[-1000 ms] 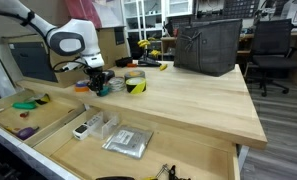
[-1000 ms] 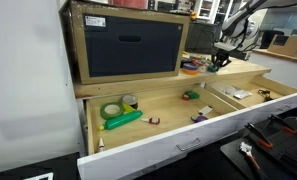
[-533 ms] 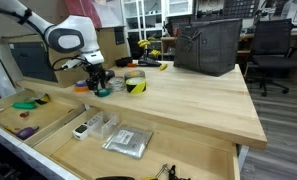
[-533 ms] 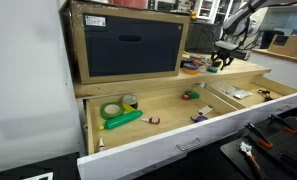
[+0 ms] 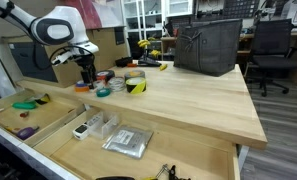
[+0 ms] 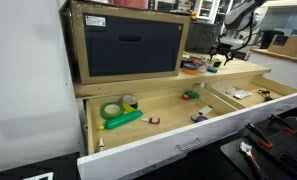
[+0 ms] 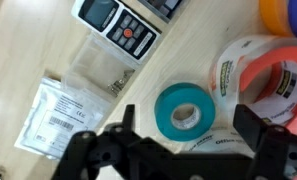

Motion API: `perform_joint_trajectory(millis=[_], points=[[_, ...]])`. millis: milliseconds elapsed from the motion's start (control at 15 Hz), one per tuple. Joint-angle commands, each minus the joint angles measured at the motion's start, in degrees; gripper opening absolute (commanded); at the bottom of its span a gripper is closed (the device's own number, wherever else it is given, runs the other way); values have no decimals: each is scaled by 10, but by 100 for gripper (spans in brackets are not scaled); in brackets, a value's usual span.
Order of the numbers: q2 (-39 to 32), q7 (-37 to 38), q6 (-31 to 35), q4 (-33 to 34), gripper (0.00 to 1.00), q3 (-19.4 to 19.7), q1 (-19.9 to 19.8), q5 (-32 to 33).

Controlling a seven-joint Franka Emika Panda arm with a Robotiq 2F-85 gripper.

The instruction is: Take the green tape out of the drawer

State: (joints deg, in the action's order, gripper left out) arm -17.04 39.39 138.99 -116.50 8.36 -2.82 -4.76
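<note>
The green tape (image 7: 185, 112) is a small teal-green ring lying flat on the wooden tabletop, beside a larger white-and-orange roll (image 7: 260, 70). In the wrist view my gripper (image 7: 188, 124) hangs right above it, open, its dark fingers (image 7: 128, 122) standing on either side without touching the roll. In an exterior view the gripper (image 5: 88, 74) is lifted a little over the tape (image 5: 102, 92) at the tabletop's far left. The drawer (image 5: 50, 128) is pulled out below the tabletop; it also shows in the other exterior view as a wide open drawer (image 6: 173, 130).
A yellow-and-black roll (image 5: 136, 85) and other rolls lie near the tape. A black basket (image 5: 206, 46) stands at the back of the tabletop. The drawer holds a pale tape roll (image 6: 112, 108), a bright-green long object (image 6: 124, 119), a remote (image 7: 122, 26) and a plastic bag (image 7: 60, 112).
The jaws have gone from shut on the tape to wide open. The arm has risen and drawn back a little, and the green tape stays on the tabletop.
</note>
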Motion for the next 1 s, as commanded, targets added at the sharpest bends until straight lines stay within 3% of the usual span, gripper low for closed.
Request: perform_joint_trajectory(millis=[0,467,933], points=[[44,-72,4,-55,100,-10,14,32],[65,-153,27,-114,100,-30,43,102],[51,-150,81,-145,100,-46,80,184]])
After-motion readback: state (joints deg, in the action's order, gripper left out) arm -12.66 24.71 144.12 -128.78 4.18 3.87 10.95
